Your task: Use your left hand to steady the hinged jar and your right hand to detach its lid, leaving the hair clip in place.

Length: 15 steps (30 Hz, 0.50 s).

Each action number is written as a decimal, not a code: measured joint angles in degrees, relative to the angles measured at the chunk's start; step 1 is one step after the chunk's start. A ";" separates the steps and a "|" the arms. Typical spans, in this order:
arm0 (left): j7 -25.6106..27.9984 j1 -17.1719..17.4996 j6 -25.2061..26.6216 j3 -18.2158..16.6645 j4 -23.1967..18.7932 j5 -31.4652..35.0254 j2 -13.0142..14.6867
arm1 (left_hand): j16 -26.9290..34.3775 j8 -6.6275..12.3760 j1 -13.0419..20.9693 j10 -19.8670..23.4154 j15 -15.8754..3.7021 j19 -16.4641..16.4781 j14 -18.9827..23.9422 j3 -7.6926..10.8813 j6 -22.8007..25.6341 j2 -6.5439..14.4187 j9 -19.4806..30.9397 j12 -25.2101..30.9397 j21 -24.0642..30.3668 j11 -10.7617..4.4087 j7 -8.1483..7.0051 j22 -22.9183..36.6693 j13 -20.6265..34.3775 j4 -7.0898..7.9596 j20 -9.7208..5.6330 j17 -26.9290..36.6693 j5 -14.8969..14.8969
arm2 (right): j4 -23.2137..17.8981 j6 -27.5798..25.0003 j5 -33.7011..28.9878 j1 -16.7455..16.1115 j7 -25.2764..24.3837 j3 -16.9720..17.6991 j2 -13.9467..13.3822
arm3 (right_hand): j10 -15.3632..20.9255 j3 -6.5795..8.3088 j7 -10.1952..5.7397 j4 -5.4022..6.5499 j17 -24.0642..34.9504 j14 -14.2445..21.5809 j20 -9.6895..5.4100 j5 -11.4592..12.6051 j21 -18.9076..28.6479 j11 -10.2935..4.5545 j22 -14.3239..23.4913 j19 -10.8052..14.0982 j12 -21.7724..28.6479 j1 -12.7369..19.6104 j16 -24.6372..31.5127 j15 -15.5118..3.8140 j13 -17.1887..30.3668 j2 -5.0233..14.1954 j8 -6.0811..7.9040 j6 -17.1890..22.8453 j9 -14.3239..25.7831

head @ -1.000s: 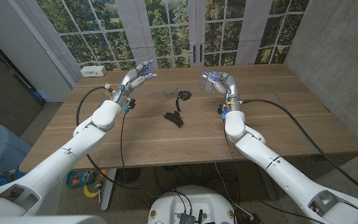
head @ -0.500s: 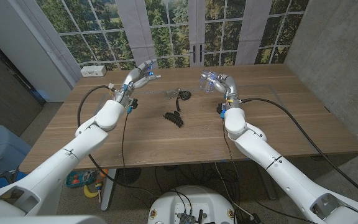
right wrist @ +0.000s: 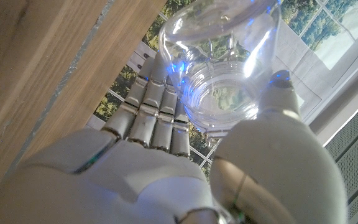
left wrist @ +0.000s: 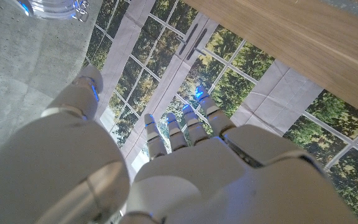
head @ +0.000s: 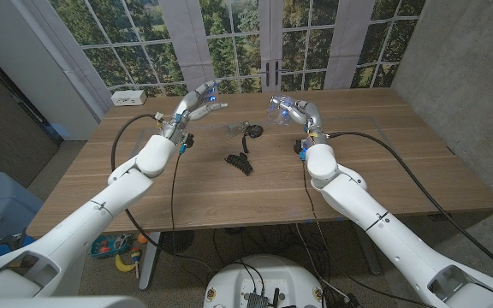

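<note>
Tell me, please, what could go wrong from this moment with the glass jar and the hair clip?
1. The right hand alone holds the clear jar between fingers and thumb, apparently above the table; the smooth glass might slip and fall.
2. The left hand is open and holds nothing, so it gives the jar no support.
3. The black hair clip lies between the arms; an arm coming down could push it.

centre gap: between the left hand (head: 197, 101) and right hand (head: 291, 109), a wire bail with a clear piece (head: 244, 131) lies on the surface (head: 383, 162).
6 o'clock of that: black hair clip (head: 239, 162), apart from it.
right hand: fingers (right wrist: 157, 102) hold a clear jar (right wrist: 219, 68).
9 o'clock far corner: white box (head: 127, 97).
near half: bare wood under both arms.
</note>
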 measured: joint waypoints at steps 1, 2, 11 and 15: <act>-0.13 -0.22 -0.26 0.14 0.26 0.09 -0.13 | 0.00 0.00 0.01 0.00 0.00 0.00 0.00 0.00 0.00 0.02 0.00 0.00 0.00 0.00 0.00 0.00 0.00 0.00 0.00 0.00 0.00 | -0.16 -0.07 0.08 0.17 0.22 -0.18 -0.02 | 0.00 0.00 0.00 0.00 0.12 0.00 0.00 -0.01 0.23 0.00 -0.05 0.00 0.00 0.00 0.00 0.00 0.00 0.00 0.00 0.00 0.00; -0.21 -0.33 -0.44 0.21 0.37 0.15 -0.18 | 0.00 0.00 0.22 0.00 0.00 0.00 0.00 -0.10 0.00 0.22 0.00 0.00 0.00 0.00 0.00 0.00 0.00 0.10 0.00 0.00 0.00 | -0.26 -0.09 0.10 0.29 0.29 -0.30 -0.03 | 0.00 0.00 0.00 0.00 0.26 0.00 0.00 -0.01 0.36 0.00 -0.05 0.00 0.00 0.00 0.00 0.00 0.00 0.00 0.00 0.00 -0.05; -1.56 -1.60 -2.19 0.97 1.88 0.23 -0.90 | 0.00 0.26 0.22 0.00 0.00 0.00 0.00 -1.43 2.19 0.22 0.00 0.00 -0.42 0.00 0.34 0.00 0.00 0.50 0.00 0.28 0.44 | -0.90 -0.07 0.15 1.17 1.02 -1.36 -0.01 | 0.31 0.00 0.01 0.00 1.04 0.00 0.00 -0.20 1.04 0.31 -0.31 0.00 0.00 0.00 -0.40 0.00 0.00 0.00 -0.13 0.01 -0.10; -1.94 -2.02 -2.78 1.24 2.45 0.17 -1.19 | 0.00 0.70 0.51 0.00 0.00 0.00 0.00 -2.15 3.31 -0.08 -0.01 0.00 -0.42 0.00 0.25 -0.01 0.00 0.57 0.00 0.27 0.44 | -1.04 0.03 0.04 1.40 1.12 -1.66 0.15 | 0.31 0.00 0.01 0.00 1.29 0.00 0.01 -0.36 1.14 0.31 -0.31 0.00 0.00 0.00 -0.41 0.00 0.00 0.00 -0.22 0.01 -0.10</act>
